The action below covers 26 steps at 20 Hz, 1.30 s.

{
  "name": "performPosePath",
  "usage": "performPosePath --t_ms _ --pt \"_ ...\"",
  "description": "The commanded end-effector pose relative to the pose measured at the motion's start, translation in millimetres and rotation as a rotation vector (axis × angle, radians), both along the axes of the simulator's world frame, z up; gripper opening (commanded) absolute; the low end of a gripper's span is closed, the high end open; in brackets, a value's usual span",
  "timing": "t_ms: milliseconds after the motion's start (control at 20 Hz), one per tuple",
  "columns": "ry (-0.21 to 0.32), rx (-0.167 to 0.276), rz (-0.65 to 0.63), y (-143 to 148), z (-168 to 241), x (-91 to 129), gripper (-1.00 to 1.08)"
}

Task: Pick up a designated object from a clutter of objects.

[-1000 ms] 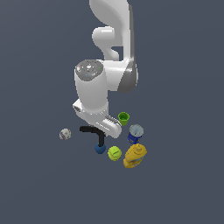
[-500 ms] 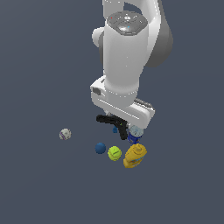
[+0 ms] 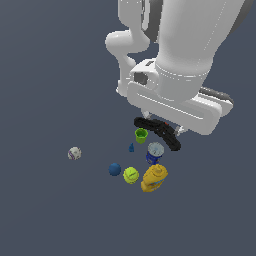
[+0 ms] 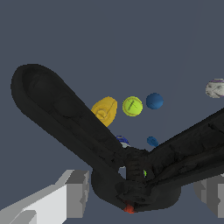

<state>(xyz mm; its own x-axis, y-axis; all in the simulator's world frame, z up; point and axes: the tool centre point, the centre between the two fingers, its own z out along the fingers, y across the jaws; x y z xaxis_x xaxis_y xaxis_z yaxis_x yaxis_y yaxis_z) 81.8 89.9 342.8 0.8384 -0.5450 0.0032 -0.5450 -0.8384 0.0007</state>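
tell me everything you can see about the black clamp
The black clamp is matte, plastic-looking, with two long rounded handles spreading in a V from a pivot and a small red-orange tip. It hangs in the pincer, whose grey fingers flank its pivot end. In the exterior view it is lifted above the green cup and blue can.

Matt black spring clamp (image 4: 131, 162); glossy white pincer (image 4: 140, 192); smooth yellow bottle (image 3: 154, 179).

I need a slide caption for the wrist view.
Black clamp held between the gripper fingers, above the balls and yellow bottle.
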Motion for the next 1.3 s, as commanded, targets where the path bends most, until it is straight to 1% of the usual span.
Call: performPosePath --t_ms 0,200,450,950,1250 --pt "0.0 0.001 -0.001 10.6 13.7 3.1 -1.0" --pt "0.002 0.002 0.0 22.3 27.2 7.0 -1.0" --pt "0.002 0.002 0.0 30.3 36.5 9.8 -1.0" --pt "0.004 0.002 0.0 31.2 37.4 10.6 -1.0" --pt "0.004 0.002 0.0 29.8 54.1 11.1 -1.0"
